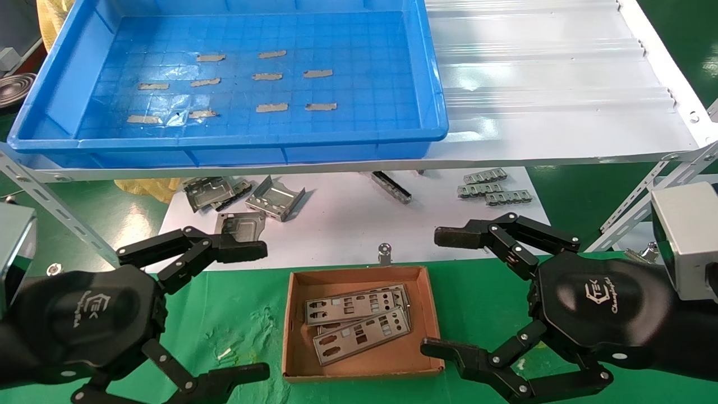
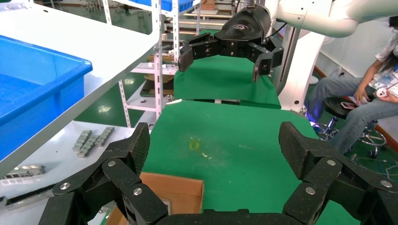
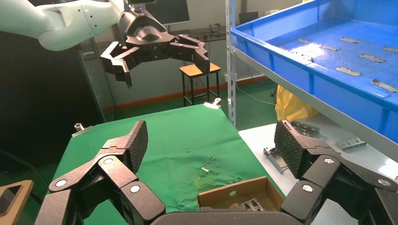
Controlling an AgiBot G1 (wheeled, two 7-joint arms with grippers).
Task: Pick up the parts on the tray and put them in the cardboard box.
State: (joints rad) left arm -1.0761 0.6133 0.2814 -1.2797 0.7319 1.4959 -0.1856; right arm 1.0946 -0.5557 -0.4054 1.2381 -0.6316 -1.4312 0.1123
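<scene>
Two hands flank the cardboard box (image 1: 360,324), both spread wide and holding nothing: left hand (image 1: 255,308) just beside its left wall, right hand (image 1: 443,292) just beside its right wall. Each black housing carries a white hexagon logo; the right one reads "Champalytics"-like script, not fully legible. Several parts (image 1: 359,325) lie overlapped flat inside the box. Tray (image 1: 437,90) sits on a white corrugated sheet (image 1: 549,84) atop a shelf, its floor bearing only grey tape strips (image 1: 272,76). Green cloth (image 1: 247,314) covers the bench under the box. Lower white shelf holds folded brackets (image 1: 275,199) and ridged strips (image 1: 493,189). A seated person (image 2: 371,101) shows in the left wrist view.
</scene>
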